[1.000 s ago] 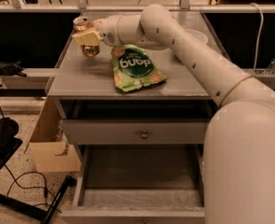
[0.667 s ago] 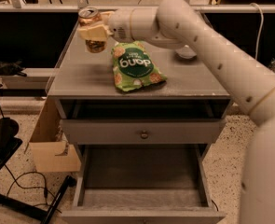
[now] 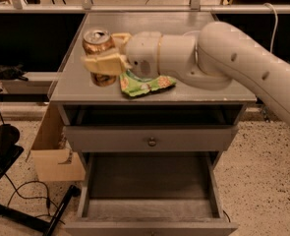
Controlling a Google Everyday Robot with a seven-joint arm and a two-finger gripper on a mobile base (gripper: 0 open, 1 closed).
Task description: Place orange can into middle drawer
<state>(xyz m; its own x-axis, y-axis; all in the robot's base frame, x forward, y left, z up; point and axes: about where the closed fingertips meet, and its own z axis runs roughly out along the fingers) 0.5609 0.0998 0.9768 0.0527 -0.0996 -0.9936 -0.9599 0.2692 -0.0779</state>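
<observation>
The orange can [image 3: 97,44], coppery with a silver top and pull tab, is upright in my gripper [image 3: 104,52]. The pale fingers [image 3: 105,64] are closed around its sides. The can is held over the left front part of the grey cabinet top [image 3: 149,26], above its surface. The middle drawer [image 3: 149,215] is pulled out below, showing a long flat grey floor with nothing in it. The arm reaches in from the right and crosses over the cabinet top.
A green snack bag [image 3: 145,84] lies on the cabinet top just under the wrist. The uppermost drawer [image 3: 152,139] with a small round knob is shut. A cardboard box [image 3: 56,154] stands left of the cabinet, with black cables on the floor.
The gripper has carried the can up and forward from the back left of the cabinet top toward its front edge. The view has not shifted.
</observation>
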